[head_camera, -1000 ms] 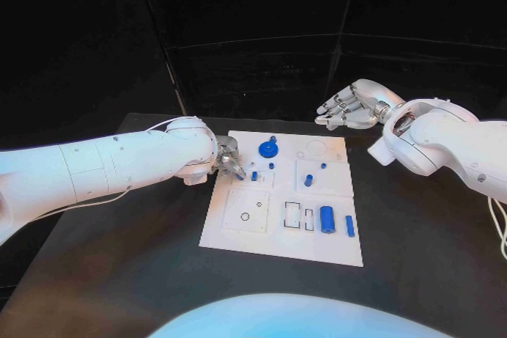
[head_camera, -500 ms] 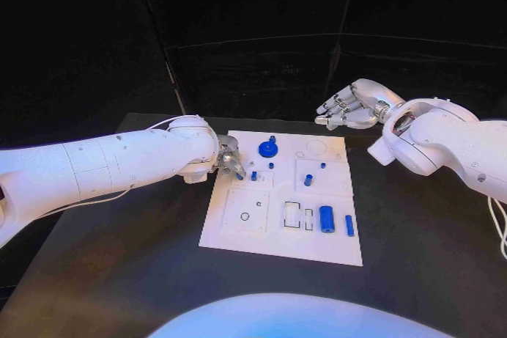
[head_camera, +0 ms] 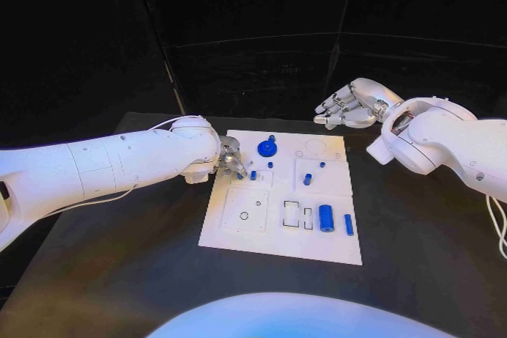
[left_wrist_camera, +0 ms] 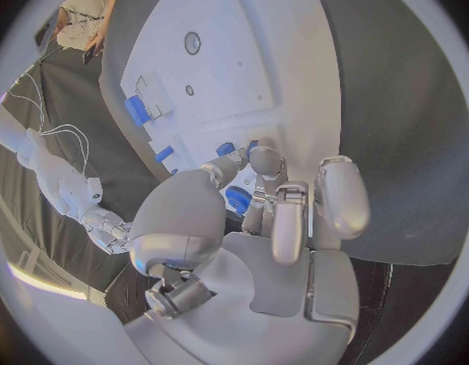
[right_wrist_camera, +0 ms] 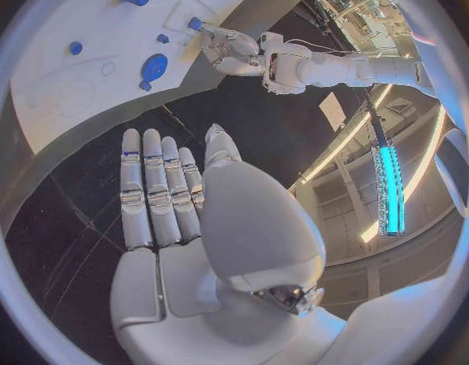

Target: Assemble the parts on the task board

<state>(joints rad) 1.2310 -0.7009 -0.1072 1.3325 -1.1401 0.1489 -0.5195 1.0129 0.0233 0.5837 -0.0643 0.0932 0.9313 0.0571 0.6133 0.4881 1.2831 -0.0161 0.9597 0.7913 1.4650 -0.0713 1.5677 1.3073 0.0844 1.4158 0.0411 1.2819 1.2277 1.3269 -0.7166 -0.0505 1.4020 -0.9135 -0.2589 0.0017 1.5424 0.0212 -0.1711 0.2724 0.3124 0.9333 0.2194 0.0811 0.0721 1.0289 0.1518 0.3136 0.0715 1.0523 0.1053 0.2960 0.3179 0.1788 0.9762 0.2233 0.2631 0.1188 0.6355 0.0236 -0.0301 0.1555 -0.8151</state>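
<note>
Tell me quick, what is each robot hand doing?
Left hand: fingertips down at the task board; a grip cannot be told.
Right hand: open, holding nothing.

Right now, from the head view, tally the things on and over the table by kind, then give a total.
Blue parts: 9 (round disc, thick cylinder, slim bar, 6 small pegs)
Task board: 1
Hands: 2 (left hand, right hand)
Total: 12

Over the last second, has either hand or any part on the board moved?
Nothing visibly changed. The left hand stays at the task board's left edge by a small blue part; the right hand still hovers flat beyond the far edge.
</note>
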